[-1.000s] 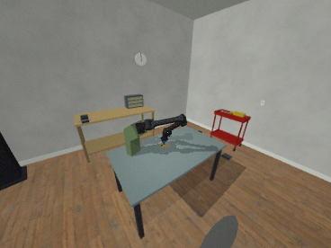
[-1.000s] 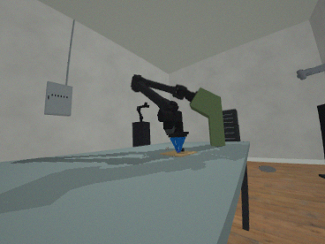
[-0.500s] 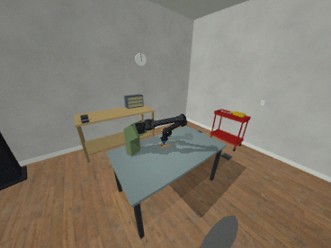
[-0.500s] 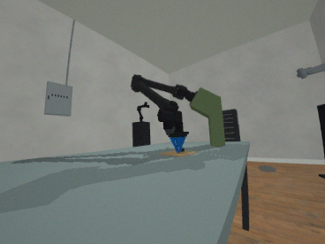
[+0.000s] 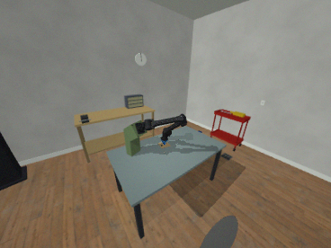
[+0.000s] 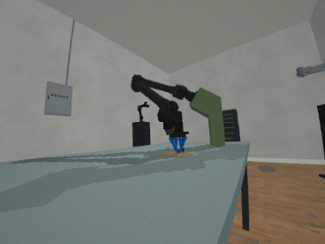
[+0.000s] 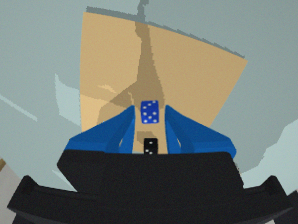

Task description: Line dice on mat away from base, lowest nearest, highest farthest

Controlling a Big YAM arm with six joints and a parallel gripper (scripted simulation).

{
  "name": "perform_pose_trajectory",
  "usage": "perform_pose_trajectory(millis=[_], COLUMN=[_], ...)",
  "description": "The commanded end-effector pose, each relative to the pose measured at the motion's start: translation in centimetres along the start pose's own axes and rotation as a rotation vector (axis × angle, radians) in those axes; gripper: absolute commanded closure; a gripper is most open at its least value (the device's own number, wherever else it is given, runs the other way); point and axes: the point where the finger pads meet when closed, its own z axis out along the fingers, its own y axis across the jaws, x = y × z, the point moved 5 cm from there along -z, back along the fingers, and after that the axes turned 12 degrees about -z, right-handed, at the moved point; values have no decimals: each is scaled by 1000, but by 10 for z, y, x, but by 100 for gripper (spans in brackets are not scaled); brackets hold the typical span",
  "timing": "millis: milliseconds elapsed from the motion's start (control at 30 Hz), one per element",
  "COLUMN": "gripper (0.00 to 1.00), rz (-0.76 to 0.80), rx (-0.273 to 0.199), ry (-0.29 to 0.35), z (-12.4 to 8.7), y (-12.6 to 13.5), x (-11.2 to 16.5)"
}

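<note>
In the wrist view a tan mat (image 7: 156,72) lies flat on the grey table. A blue die (image 7: 149,112) with white pips sits on the mat's near part, between my blue fingers. My gripper (image 7: 149,110) is open, with its fingers a little apart from the blue die's sides. A black die (image 7: 150,144) with white pips sits just behind the blue one, closer to my palm and partly hidden by it. I see no third die. In the top and exterior views the gripper (image 5: 165,142) (image 6: 178,148) points down onto the mat (image 6: 178,153).
A green block (image 5: 131,140) marks the arm's base at the table's back left. A wooden shelf bench (image 5: 112,118) stands behind the table and a red cart (image 5: 230,126) to the right.
</note>
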Motion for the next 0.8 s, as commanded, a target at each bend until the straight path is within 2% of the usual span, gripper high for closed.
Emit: perform_pose_trajectory(millis=[0,367,500,633,767], gripper=[70,70,70,70,70], rz=[12,16,-6,-5,-4], rx=[5,5,-1,-1,0], ry=[2,4,-17,-17,-18], z=[6,3,-20,-27,-46], y=[-5,-7,1,1,1], x=[2,3,-3,-3,-3])
